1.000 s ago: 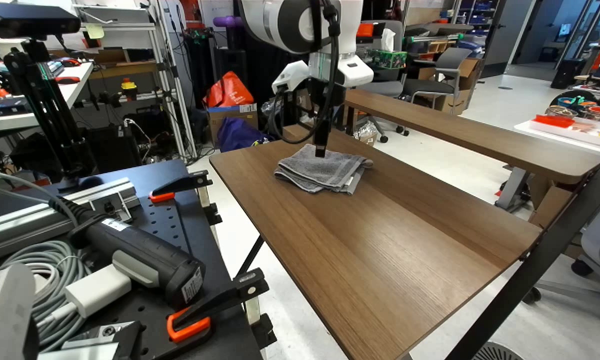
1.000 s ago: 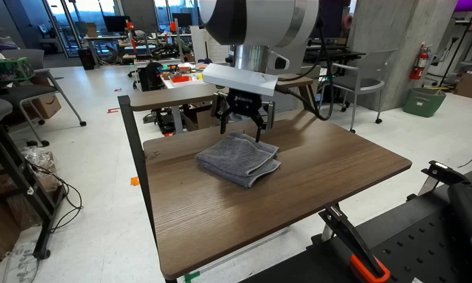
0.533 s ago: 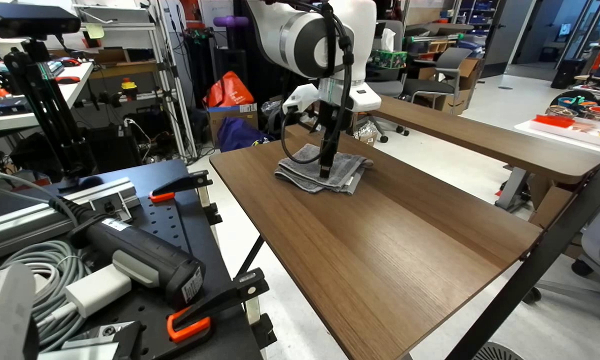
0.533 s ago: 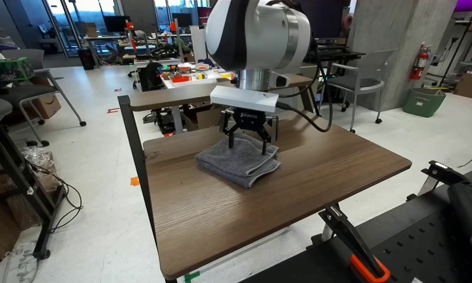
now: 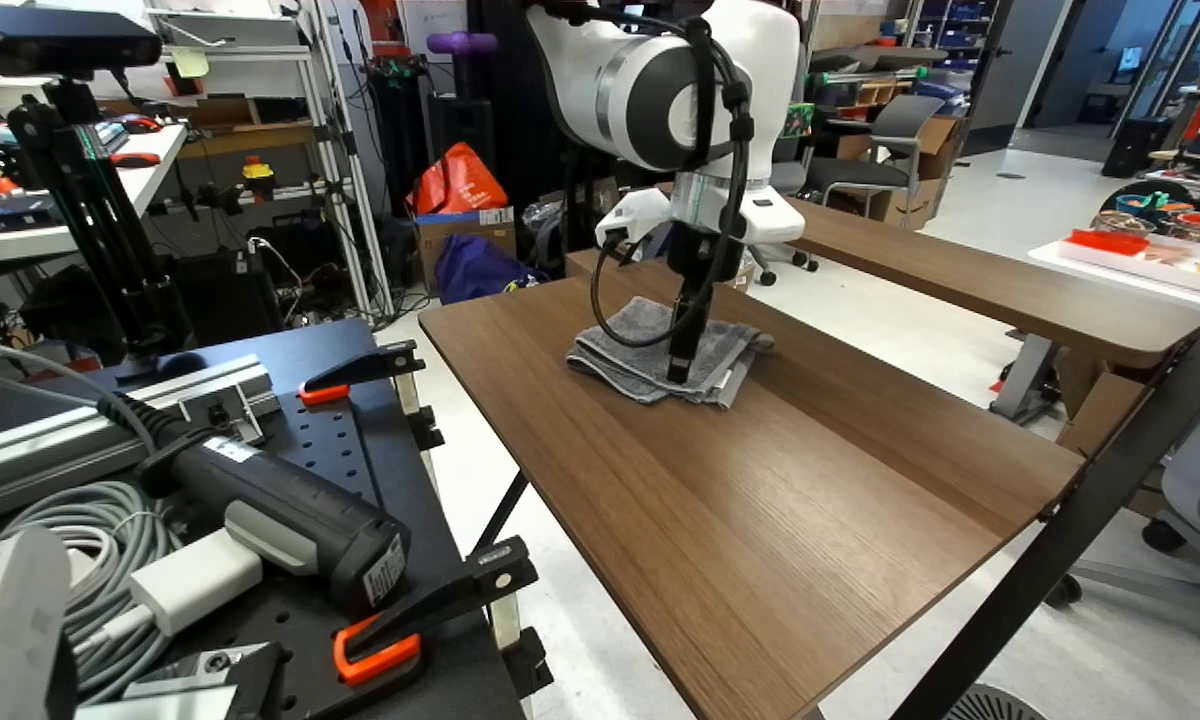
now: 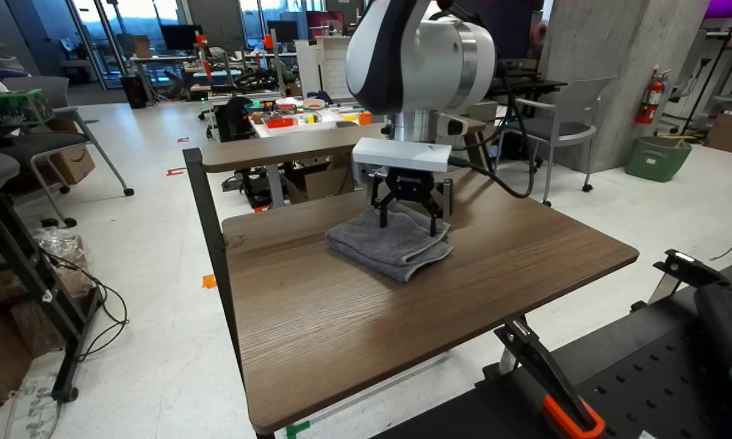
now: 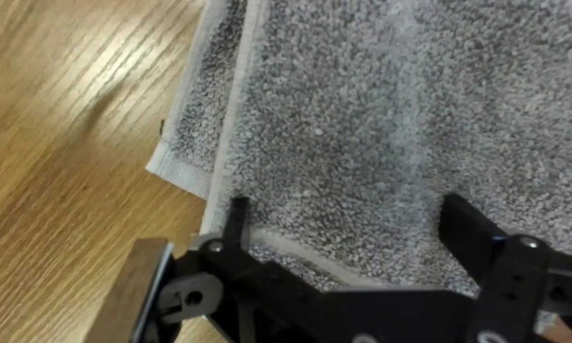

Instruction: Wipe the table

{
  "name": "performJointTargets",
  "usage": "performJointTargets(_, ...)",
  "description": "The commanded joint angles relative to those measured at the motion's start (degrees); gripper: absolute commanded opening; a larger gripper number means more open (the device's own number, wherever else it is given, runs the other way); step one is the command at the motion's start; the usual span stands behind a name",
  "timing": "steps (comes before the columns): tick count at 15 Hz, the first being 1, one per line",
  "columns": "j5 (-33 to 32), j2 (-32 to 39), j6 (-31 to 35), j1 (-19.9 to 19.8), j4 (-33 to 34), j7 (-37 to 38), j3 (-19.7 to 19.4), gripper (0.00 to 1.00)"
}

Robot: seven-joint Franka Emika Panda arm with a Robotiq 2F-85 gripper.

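The table [image 5: 760,540] has a brown wood-grain top and shows in both exterior views [image 6: 317,341] and in the wrist view [image 7: 52,143]. A folded grey towel [image 5: 630,375] lies on it; it also shows in an exterior view [image 6: 378,247] and fills much of the wrist view [image 7: 338,119]. My gripper [image 6: 408,230] points down over the towel. In the wrist view its black fingers stand wide apart [image 7: 347,202], with towel flat between them. The fingertips rest on the towel's top near one edge; the gripper also shows in an exterior view [image 5: 678,376].
A black perforated bench [image 5: 330,430] with clamps [image 5: 440,600] and a handheld device [image 5: 280,510] stands beside the table. A narrower wooden table [image 5: 960,265] runs along another side. A dark metal post [image 6: 210,231] rises at the table's end.
My gripper has come down onto the towel, its fingers still apart. In the last half second gripper and towel have moved together across the table, rightward in both exterior views.
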Motion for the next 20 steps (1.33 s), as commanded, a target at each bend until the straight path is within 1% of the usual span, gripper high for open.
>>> performJointTargets(1,-1.0,1.1,-2.1,-1.8,0.9,0.7,-1.1,1.00)
performJointTargets(6,-2.1,1.6,-1.3,-3.5,-0.1,1.4,-4.2,1.00)
performJointTargets(13,-2.9,0.9,-1.1,-8.2,-1.3,2.1,-8.5,1.00)
performJointTargets(17,-2.3,0.8,-1.3,-11.2,-1.3,2.0,-9.2,1.00)
performJointTargets(20,-1.1,-1.1,-1.5,-13.0,-2.5,0.6,-7.6,1.00)
